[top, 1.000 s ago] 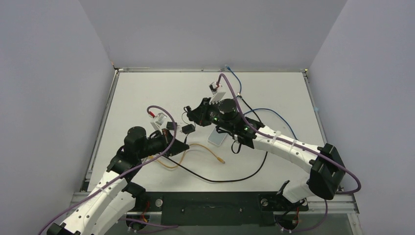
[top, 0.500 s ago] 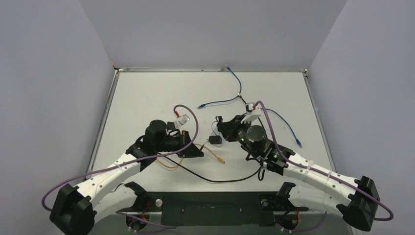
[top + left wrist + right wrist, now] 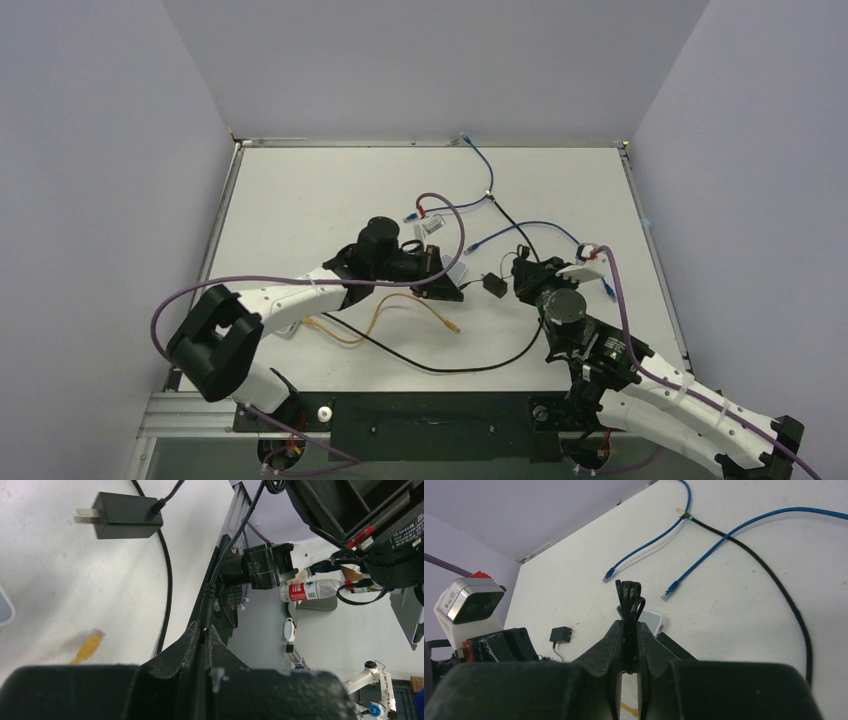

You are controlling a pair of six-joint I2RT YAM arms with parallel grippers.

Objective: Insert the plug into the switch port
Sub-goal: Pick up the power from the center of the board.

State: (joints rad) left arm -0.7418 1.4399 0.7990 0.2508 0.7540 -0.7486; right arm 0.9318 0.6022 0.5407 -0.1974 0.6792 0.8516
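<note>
- We are seeing the white table [image 3: 300, 200] carrying loose blue cables [image 3: 649, 543].
- Our left gripper [image 3: 204, 636] is pinching a black cord [image 3: 215, 572], fingers pressed together on it.
- Our right gripper [image 3: 628, 632] is clamping a looped black bundle [image 3: 629, 597].
- The white box [image 3: 654, 620] is lying on the table just behind the right fingers, its port hidden from us.
- A black adapter [image 3: 122, 516] is lying nearby.

I count two blue cables [image 3: 696, 565], one orange cable [image 3: 89, 645], one loose black cable [image 3: 799, 622], two corded black adapters [image 3: 125, 516], one white box [image 3: 652, 620].
</note>
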